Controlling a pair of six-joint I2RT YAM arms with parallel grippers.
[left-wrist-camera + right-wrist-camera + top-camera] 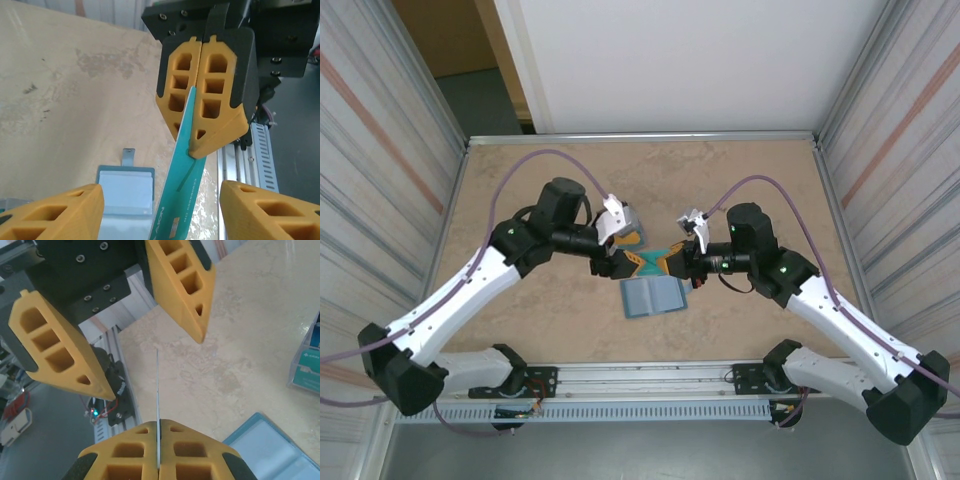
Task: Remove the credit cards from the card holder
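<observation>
Card-removal step: teal credit card (182, 190) pinched above card holder (655, 298) in closed right gripper (159, 429), left gripper (154, 362) spread empty. Next, likely: passing it to left gripper.

Mine, a matched pair: left arm (460, 295) and right arm (840, 325), each built of glossy white shell links and bulky black joint housings, with a small green light (510, 234) set in a black housing. One purple cable (535, 155) per arm, arching loose above it. One pale grey camera block (617, 220) at each wrist. Left gripper (620, 263) and right gripper (672, 262): two fingers (220, 100) apiece, orange-yellow plastic wedges tapering to a blunt tip, pierced by rectangular cells and one small triangular cell, backed in black. Black mounting plate (172, 27) behind them, fixed with round-headed screws (163, 16).
</observation>
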